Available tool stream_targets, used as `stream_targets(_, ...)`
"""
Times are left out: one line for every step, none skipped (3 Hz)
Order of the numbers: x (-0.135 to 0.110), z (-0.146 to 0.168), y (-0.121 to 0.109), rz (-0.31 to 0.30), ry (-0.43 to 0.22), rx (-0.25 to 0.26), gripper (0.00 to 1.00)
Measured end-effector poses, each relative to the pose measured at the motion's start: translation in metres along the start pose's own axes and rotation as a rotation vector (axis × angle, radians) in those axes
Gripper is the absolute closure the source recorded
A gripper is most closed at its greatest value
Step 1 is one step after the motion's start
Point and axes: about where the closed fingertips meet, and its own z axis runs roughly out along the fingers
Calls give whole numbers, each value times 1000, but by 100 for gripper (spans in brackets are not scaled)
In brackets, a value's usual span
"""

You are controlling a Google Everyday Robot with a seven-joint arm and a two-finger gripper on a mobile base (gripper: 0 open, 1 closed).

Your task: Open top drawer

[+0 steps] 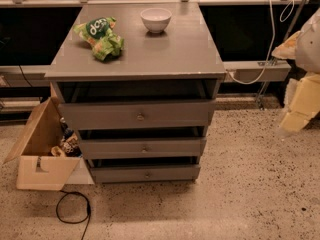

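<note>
On the near floor, a loop of black cable [72, 210] lies in front of an open cardboard box [42, 156], which stands at the cabinet's left foot with small items inside.

Cabinet front, bottom to top: the bottom drawer [145, 174] and the middle drawer [142, 148] are both shallow, each with a small central knob. Above them is the top drawer [115, 116], which has the tallest panel of the three. Its round metal knob [140, 116] sits at centre with nothing touching it. The panel appears to stand roughly in line with the two fronts below. A dark gap shows between it and the cabinet top [165, 54]. My judgement is that the drawer is shut or very nearly so, with no useful pull made.

At the right edge of the view, the gripper [300, 106] hangs as a pale shape above the floor. It is well apart from the knob and off to the side of the cabinet. It is wide open, and it holds nothing that can be made out.

Further back, on the cabinet top, a green snack bag [100, 38] lies to the left and a white bowl [156, 20] stands near the rear edge.

Assessment: the task is at its start. Still to do are the approach to the knob, the grasp, and the outward pull.
</note>
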Motion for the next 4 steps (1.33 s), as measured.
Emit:
stream_targets(-17, 61, 18, -14, -59, -32, 0)
stream_targets(-36, 133, 24, -19, -88, -45, 0)
stream_targets(-83, 210, 3, -25, -165, -46, 0)
stream_targets(-84, 215, 3, -36, -158, -46, 0)
